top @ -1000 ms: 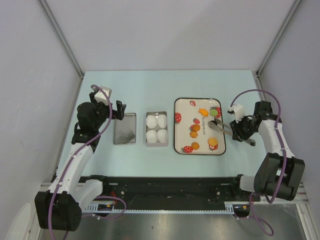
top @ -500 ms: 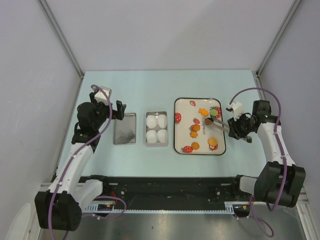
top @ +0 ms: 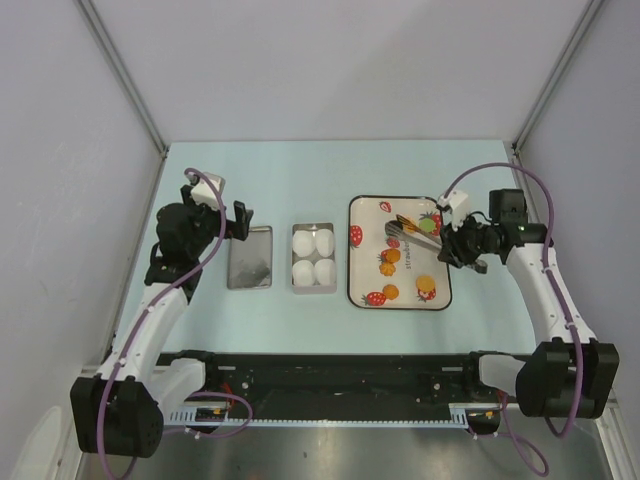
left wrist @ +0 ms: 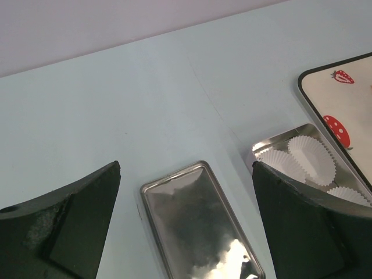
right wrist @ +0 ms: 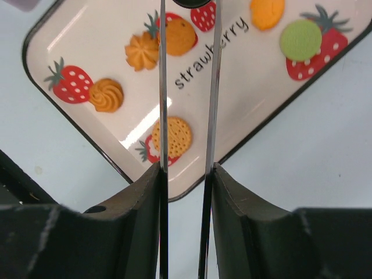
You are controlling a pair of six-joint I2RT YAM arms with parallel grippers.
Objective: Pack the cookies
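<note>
Grips thin metal tongs [right wrist: 162,87] in the right gripper [right wrist: 186,168], fingers clamped on them above the strawberry-printed white tray [right wrist: 250,93]. Shows a dark round thing [right wrist: 195,2] between the blade tips, cut off by the top edge; cannot tell whether pinched. Shows a green round cookie [right wrist: 300,39] and an orange round cookie [right wrist: 267,11] lying on that tray. Holds the left gripper [left wrist: 186,168] spread wide over a flat steel lid [left wrist: 200,232].

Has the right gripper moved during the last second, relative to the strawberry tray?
Yes. In the top view the right gripper moved left and slightly upward, carrying its metal tongs further over the strawberry tray, which stayed put.
</note>
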